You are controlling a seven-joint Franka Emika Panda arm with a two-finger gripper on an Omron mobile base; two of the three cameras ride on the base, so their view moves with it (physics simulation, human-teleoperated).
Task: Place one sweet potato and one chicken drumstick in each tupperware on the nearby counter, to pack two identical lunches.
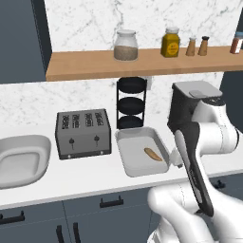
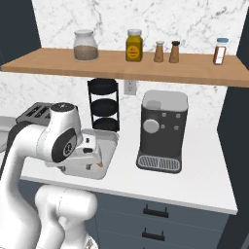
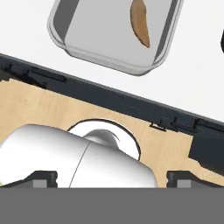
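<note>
One sweet potato [image 1: 153, 154] is lying inside the tupperware [image 1: 129, 163] just right of the toaster [image 1: 83, 133]; the second tupperware [image 1: 28, 144] at far left is looking empty. I am holding the gripper [image 3: 111, 177] released, jaws wide, nothing in them, near the counter [image 1: 90, 178] edge. I judge one item packed; next I am needing to fetch a drumstick.

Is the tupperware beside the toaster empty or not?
Not empty: one sweet potato lies inside the tupperware; no drumstick is in it.

the arm folds low, its end effector [image 3: 112, 179] spread wide, empty.
</note>
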